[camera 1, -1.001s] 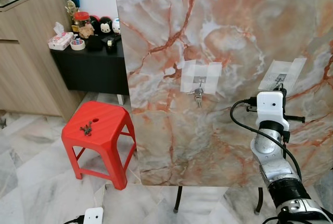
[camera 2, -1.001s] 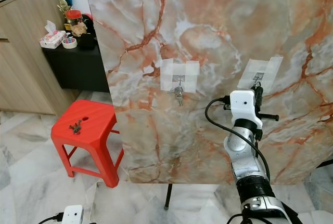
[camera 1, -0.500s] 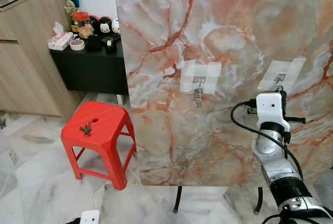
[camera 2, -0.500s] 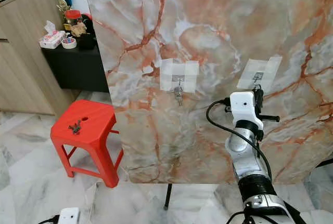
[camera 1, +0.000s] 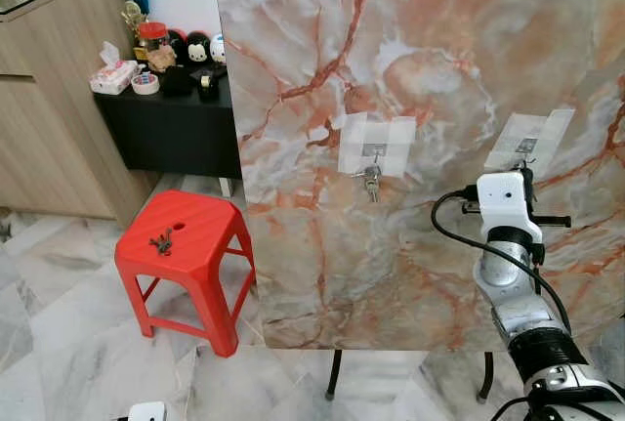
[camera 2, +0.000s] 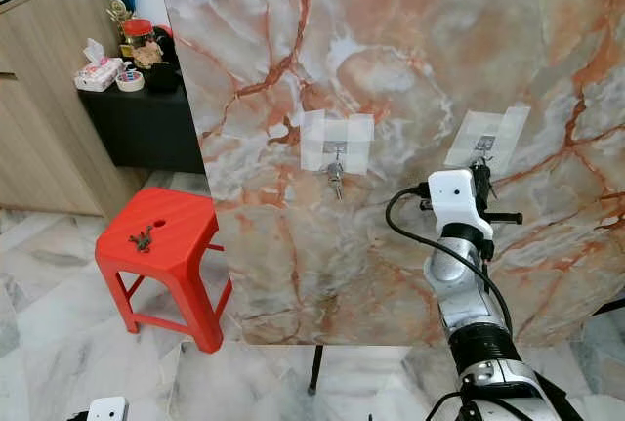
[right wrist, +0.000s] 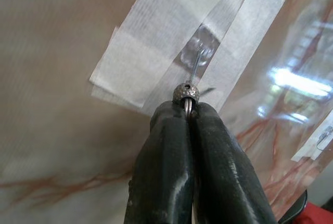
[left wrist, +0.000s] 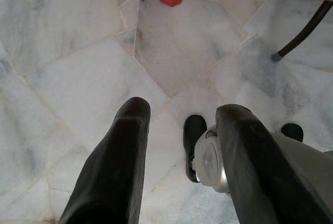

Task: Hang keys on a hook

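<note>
Frontally, in the eye views, the right gripper (camera 1: 528,173) is raised against the upright marble board (camera 1: 439,69), just below a taped hook (camera 1: 527,146); its fingers are mostly hidden behind the white wrist housing. Other keys (camera 1: 371,181) hang from the left hook (camera 1: 372,152). A red stool (camera 1: 186,241) carries a small dark bunch, too small to identify.

From the left wrist, the left gripper (left wrist: 179,130) is seen spread apart over floor tiles (left wrist: 62,52).

From the right wrist, fingers (right wrist: 166,161) are clamped on a key ring (right wrist: 186,98), close below the hook; the keys themselves are hidden.
</note>
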`<state>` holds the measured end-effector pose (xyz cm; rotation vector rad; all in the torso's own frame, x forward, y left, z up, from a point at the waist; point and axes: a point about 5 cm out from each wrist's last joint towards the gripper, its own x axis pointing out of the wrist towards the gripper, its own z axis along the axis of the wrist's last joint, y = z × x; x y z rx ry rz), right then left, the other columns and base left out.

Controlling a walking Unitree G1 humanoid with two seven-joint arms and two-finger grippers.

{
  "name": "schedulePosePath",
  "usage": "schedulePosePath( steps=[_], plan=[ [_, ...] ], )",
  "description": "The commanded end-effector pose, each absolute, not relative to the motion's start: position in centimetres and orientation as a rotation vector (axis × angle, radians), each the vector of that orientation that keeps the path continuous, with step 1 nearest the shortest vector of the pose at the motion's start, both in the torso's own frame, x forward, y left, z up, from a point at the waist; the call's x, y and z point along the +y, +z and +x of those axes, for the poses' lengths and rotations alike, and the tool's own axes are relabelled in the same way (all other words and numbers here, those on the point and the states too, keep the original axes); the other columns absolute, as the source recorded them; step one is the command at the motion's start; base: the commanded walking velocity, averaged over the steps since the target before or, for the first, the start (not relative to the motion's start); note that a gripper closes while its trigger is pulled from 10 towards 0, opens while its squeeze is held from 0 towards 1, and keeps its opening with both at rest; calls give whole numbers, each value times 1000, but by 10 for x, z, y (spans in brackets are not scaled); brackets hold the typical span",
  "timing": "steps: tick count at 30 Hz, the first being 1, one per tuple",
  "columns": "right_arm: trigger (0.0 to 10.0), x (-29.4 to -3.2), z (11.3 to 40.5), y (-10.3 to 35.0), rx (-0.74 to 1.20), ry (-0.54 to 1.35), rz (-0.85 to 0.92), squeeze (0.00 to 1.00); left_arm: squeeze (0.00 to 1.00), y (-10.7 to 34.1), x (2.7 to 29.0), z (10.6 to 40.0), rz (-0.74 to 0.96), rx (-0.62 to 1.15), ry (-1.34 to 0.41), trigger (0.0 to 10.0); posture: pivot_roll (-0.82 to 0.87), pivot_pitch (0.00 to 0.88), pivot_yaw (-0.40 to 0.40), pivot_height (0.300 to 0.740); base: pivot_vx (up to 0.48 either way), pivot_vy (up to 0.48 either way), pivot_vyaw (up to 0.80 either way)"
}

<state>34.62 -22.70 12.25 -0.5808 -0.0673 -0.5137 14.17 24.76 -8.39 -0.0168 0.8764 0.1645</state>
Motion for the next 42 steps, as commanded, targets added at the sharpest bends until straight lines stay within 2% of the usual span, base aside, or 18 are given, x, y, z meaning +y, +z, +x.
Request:
schedulePosePath(
  steps=[1,10,20,35,42],
  plan=[
    [10000,-230,349,131,-89,-524,-603,0,0,-87,242,141,-35,903,165,10000,57,0,-51,713,0,0,0],
    [10000,-226,337,115,-59,-514,-598,0,0,-89,226,149,-37,910,147,10000,57,0,-53,713,0,0,0],
    [10000,-222,327,111,-66,-544,-602,0,0,-89,223,149,-38,912,143,10000,54,0,-52,713,0,0,0],
    [10000,-222,338,134,-148,-590,-643,0,0,-91,242,127,-37,919,166,10000,55,0,-52,713,0,0,0],
    [10000,-224,344,142,-160,-598,-646,0,0,-88,247,132,-36,914,170,10000,55,0,-49,713,0,0,0]
  ],
)
